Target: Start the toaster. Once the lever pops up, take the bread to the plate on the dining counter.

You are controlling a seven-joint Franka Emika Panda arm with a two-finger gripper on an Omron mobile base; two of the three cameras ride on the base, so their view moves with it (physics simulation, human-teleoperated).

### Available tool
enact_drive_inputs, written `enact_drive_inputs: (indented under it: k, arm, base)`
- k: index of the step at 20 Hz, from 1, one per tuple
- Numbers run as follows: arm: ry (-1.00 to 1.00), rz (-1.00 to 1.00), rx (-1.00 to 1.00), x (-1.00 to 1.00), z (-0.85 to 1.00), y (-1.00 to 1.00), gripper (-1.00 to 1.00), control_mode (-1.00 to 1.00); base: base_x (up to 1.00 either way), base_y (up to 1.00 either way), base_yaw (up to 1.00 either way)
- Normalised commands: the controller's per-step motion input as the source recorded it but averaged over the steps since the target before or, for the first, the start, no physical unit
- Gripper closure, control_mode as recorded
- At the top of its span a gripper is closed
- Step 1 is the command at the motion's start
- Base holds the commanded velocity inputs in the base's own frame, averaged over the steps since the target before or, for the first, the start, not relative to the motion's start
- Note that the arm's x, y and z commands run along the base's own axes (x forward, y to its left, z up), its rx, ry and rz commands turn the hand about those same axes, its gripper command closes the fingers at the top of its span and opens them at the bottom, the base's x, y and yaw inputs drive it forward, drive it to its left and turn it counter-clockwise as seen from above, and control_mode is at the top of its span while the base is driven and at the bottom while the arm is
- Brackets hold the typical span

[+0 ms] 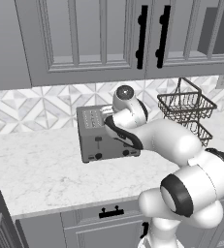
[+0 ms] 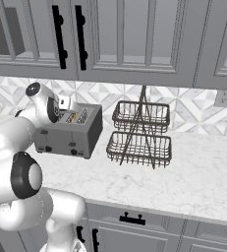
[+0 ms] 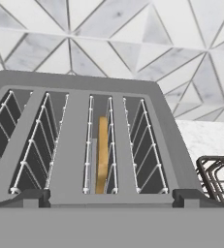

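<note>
Flanking the toaster (image 2: 68, 132) stands a wire basket rack (image 2: 140, 134); tool (image 3: 111, 197) fingers spread above the bread (image 3: 102, 154).

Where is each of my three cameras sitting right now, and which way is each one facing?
Left base view: behind the arm to its left, looking forward and down at the toaster on the counter; the white arm rises from lower right.
Right base view: behind the arm to its right, facing the same counter; the arm rises from lower left, the wire basket rack mid-frame.
Hand view: on the hand, above the toaster, looking into its slots; the bread stands in one, both finger tips at the bottom.
Shared: toaster, rack, tiled backsplash.
</note>
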Motion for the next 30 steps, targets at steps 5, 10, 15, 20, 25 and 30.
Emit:
enact_drive_inputs:
  k: [5, 10, 15, 20, 25, 30]
  arm:
    - [0.00, 0.00, 0.00, 0.00, 0.00, 0.00, -1.00, -1.00]
    - [0.00, 0.00, 0.00, 0.00, 0.00, 0.00, -1.00, -1.00]
    - [0.00, 0.00, 0.00, 0.00, 0.00, 0.00, -1.00, -1.00]
    - [0.00, 0.00, 0.00, 0.00, 0.00, 0.00, -1.00, -1.00]
    - [0.00, 0.00, 0.00, 0.00, 0.00, 0.00, -1.00, -1.00]
    - [0.00, 0.00, 0.00, 0.00, 0.00, 0.00, -1.00, -1.00]
  base:
    - [0.00, 0.00, 0.00]
    - [0.00, 0.00, 0.00]
    - [0.00, 0.00, 0.00]
    - [0.00, 0.00, 0.00]
    - [0.00, 0.00, 0.00]
    - [0.00, 0.00, 0.00]
